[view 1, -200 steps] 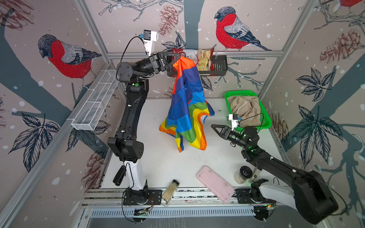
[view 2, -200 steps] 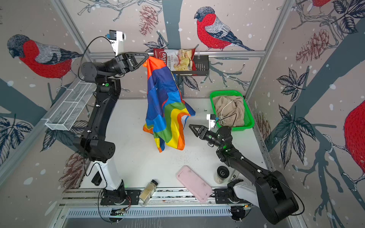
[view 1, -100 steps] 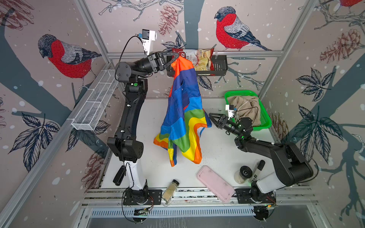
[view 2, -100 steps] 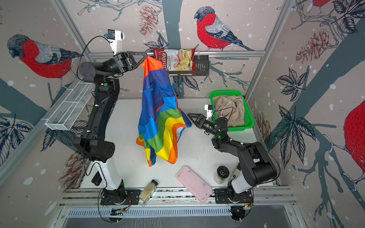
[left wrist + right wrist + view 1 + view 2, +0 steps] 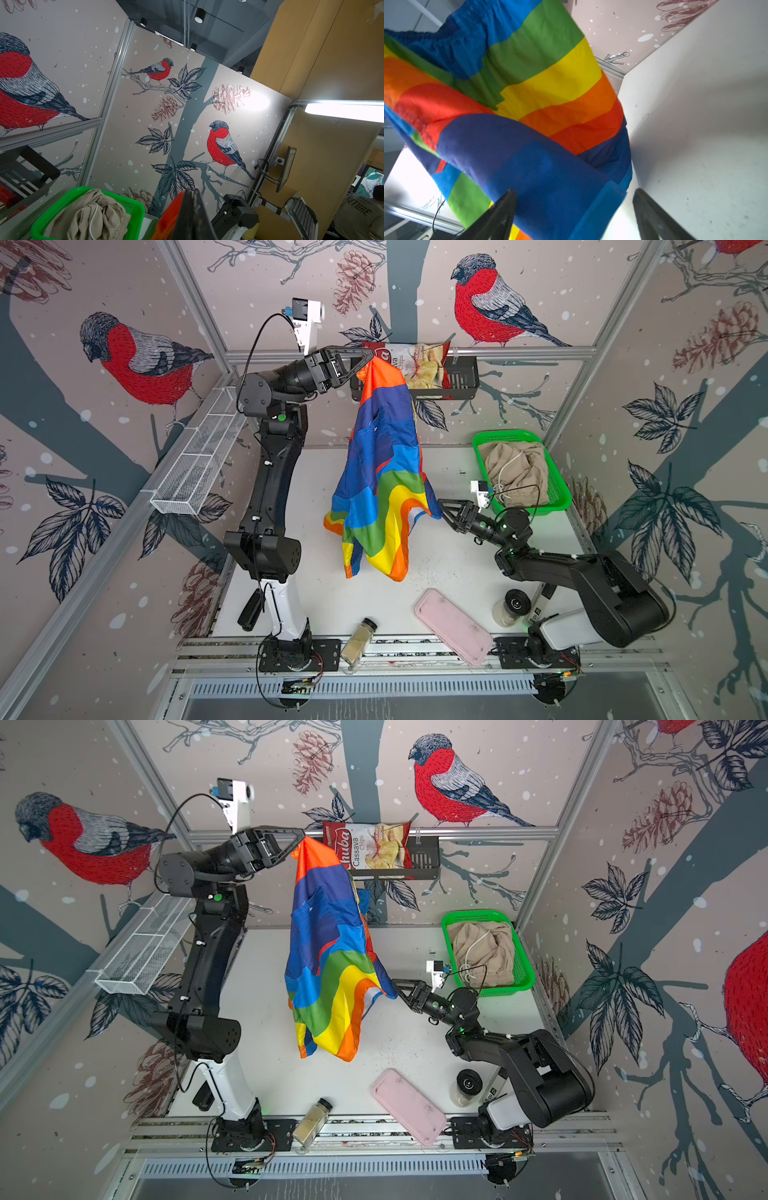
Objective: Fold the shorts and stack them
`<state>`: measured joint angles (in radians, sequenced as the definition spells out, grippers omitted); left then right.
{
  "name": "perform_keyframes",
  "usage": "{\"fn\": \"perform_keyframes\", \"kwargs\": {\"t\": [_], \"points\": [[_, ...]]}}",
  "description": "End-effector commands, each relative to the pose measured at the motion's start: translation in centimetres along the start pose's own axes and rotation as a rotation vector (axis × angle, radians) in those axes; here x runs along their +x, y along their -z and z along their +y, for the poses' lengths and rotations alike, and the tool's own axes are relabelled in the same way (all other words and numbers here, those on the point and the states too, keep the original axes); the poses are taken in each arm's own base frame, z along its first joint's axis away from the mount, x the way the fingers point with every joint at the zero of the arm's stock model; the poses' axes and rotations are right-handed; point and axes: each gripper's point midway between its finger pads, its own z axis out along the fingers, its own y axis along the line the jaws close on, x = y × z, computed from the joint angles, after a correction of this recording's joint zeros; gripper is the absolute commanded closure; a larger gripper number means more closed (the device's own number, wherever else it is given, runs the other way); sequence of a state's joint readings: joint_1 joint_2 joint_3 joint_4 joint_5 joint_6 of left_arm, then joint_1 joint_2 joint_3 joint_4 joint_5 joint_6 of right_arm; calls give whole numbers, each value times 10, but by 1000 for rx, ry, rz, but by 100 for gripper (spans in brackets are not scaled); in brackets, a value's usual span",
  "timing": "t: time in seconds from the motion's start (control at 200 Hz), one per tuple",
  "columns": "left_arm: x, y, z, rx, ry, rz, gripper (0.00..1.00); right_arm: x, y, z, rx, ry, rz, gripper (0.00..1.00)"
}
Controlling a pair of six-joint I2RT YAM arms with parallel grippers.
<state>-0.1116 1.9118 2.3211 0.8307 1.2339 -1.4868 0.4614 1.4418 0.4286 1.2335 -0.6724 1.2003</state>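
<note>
Nothing is folded: rainbow shorts (image 5: 382,489) are clamped aloft by the left gripper (image 5: 369,359), the right gripper (image 5: 574,194) is spread at their edge, and beige shorts (image 5: 515,472) are left in the basket (image 5: 559,499).

Above the tabletop's (image 5: 307,572) centre the hanging shorts (image 5: 382,489) drop from the left end effector (image 5: 365,360) at 12 o'clock, in front of a chip bag (image 5: 419,364). The right end effector (image 5: 444,508) is at their 3 o'clock edge. At 2 o'clock a basket (image 5: 509,433) holds the bunched shorts (image 5: 517,470). A flat case (image 5: 453,626) lies at 5 o'clock and a jar (image 5: 358,641) at 6.
</note>
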Motion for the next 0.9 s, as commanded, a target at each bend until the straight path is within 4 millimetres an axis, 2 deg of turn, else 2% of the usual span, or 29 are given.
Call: {"fn": "perform_keyframes", "kwargs": {"t": [0.0,0.205,0.35,0.365,0.585,0.755,0.855,0.891], "points": [[-4,0,-14,18,-53,-11,100,1,4,0,26,53,-29,7],[-5,0,-16,19,-54,-11,100,2,9,20,-17,71,-59,0],[-5,1,-14,16,-53,-12,100,8,20,15,26,81,-65,1],[-5,1,-14,16,-52,-13,100,7,22,22,13,96,-68,1],[-6,1,-15,17,-53,-15,100,21,26,41,5,141,-58,1],[-7,1,-16,19,-54,-19,100,15,16,39,12,153,-64,1],[-6,1,-16,22,-48,-19,100,9,3,45,-38,149,-56,1],[-7,1,-16,22,-50,-21,100,8,-6,42,-44,141,-38,1]]}}
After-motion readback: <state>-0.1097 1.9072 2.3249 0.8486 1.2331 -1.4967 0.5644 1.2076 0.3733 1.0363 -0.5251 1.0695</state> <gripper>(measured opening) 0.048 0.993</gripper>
